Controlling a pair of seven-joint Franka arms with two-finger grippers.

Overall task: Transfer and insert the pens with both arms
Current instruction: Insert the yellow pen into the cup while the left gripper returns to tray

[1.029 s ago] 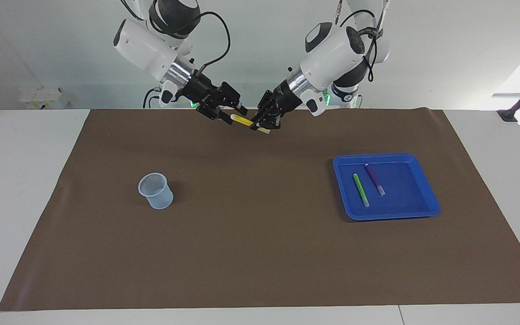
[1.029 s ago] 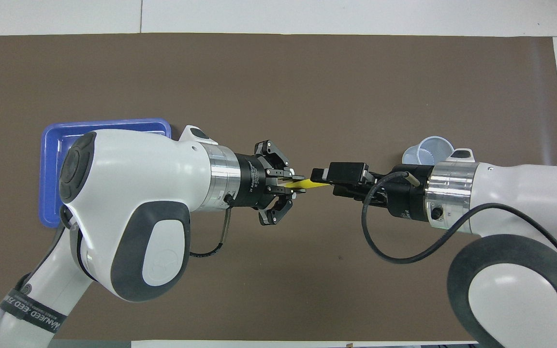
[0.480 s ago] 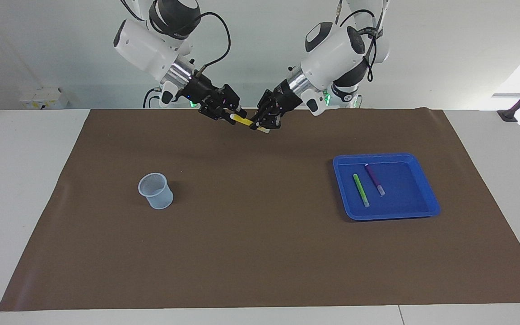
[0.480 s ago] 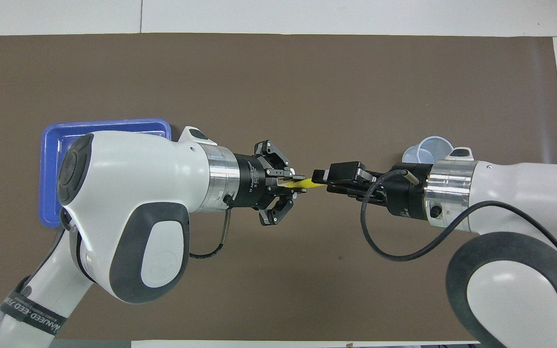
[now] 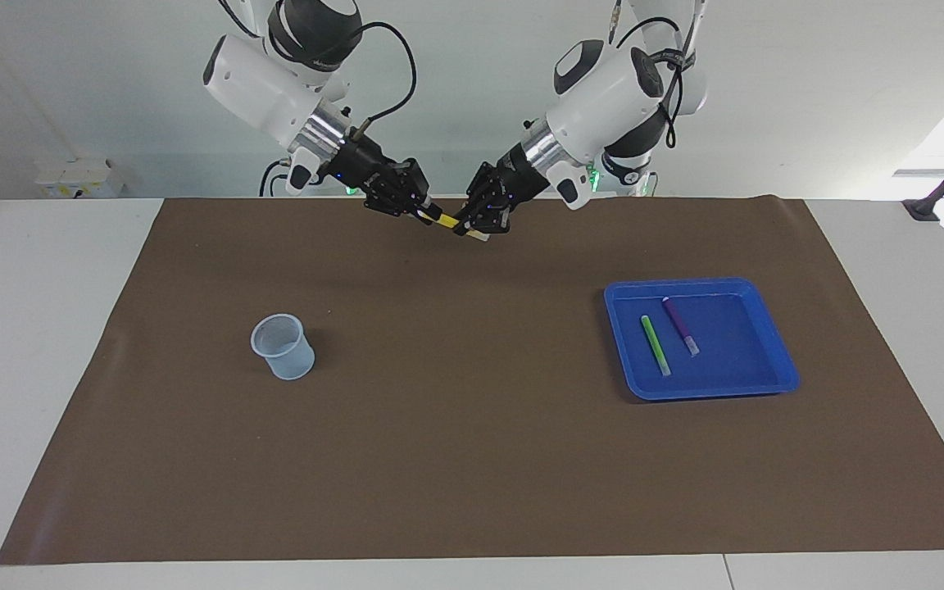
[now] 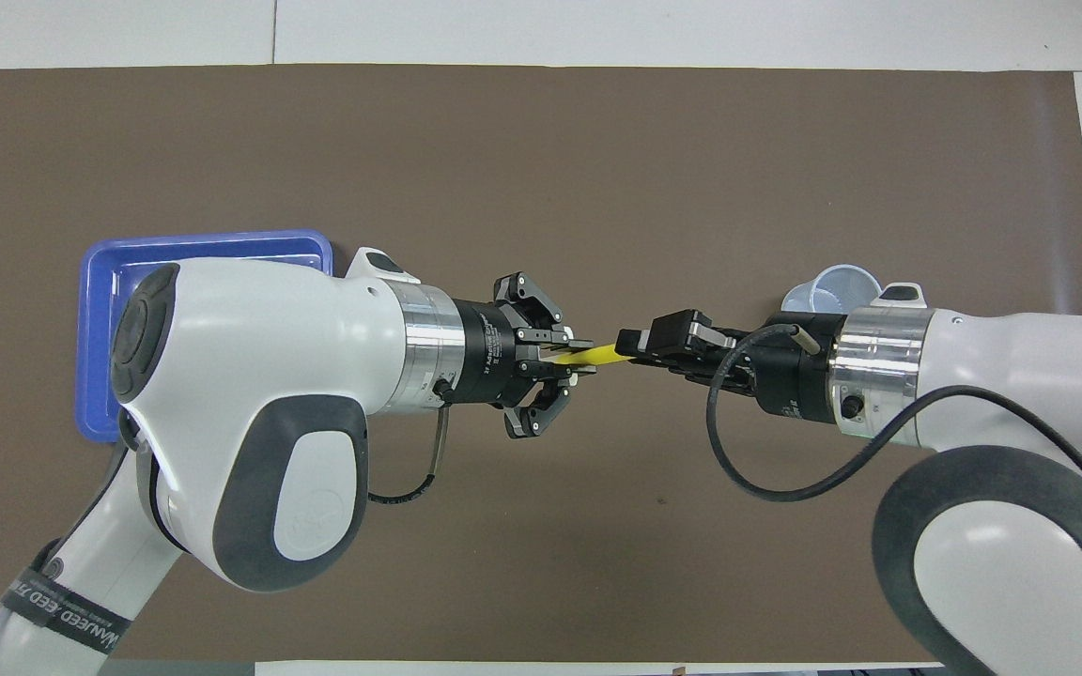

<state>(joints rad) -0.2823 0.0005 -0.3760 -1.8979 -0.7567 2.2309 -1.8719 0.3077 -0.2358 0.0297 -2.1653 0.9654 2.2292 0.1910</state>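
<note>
The yellow pen (image 5: 448, 224) is being held in the air over the middle of the mat (image 5: 472, 459), midway between the two arms. It is being clamped at one end by the left gripper (image 5: 474, 227), whose fingers are closed on it. The pen's long axis is lying along the line between the two grippers, sloping slightly down toward the left one, so its free end is being pointed straight into the right gripper (image 5: 421, 211). That end is being enclosed by the right gripper's fingers (whether they are already pressing on it cannot be told). A handover is judged to be under way: the right fingers are expected to be tightened before the left ones are released. The cup (image 5: 283, 346) is being kept at the right arm's end of the mat. The green pen (image 5: 655, 345) and purple pen (image 5: 680, 325) are lying side by side in the blue tray (image 5: 771, 342) at the left arm's end.
</note>
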